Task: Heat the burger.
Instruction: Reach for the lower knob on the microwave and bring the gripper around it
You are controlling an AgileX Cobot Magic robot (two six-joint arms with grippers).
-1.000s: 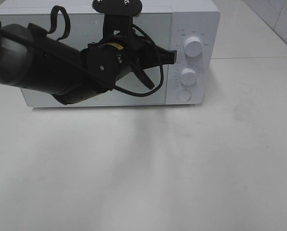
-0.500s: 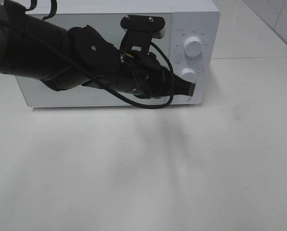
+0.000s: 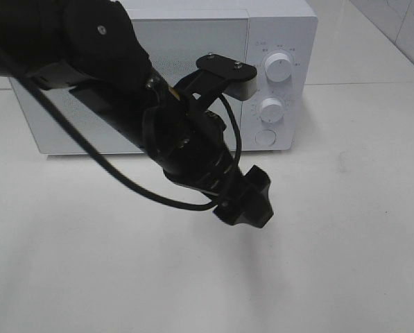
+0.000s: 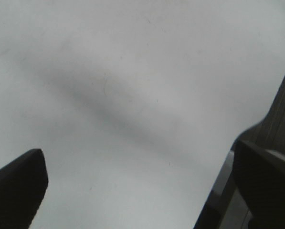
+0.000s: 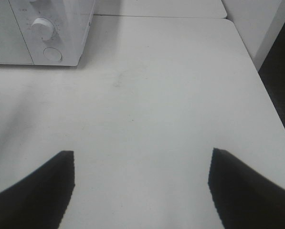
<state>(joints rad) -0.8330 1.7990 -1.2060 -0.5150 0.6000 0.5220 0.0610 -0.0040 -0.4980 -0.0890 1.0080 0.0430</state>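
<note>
**Left gripper [image 3: 245, 201] spread wide above table [image 3: 345, 263]; burger in no view**

From the high camera: white table stretching wide in front of the microwave [image 3: 193, 41] and to its right, only tabletop showing from the appliance's foot to the near side. Set at the back, door shut, so cannot tell whether the burger sits inside, and cannot place it against either gripper.

Next in size, thick black left arm [image 3: 89, 41] reaching in from the upper left, crossing the door front with a cable [image 3: 123, 180] looped beneath it. Ends over the tabletop in front of the control panel, apart from the surface, with a faint shadow below.

Through the left wrist camera: fingers [image 4: 18, 186] far apart, pinching nothing, plain tabletop between them. Table's edge close beside one finger, with a dark ribbed surface past it.

Right gripper [image 5: 142, 191], unseen from above: fingers [image 5: 32, 191] likewise wide apart with nothing between, held over open tabletop. Microwave's control corner well ahead of it. Table's edge along one side, dark floor beyond.

Smallest, stacked on the panel: upper knob [image 3: 277, 67], lower knob [image 3: 270, 109], round button [image 3: 265, 137].
</note>
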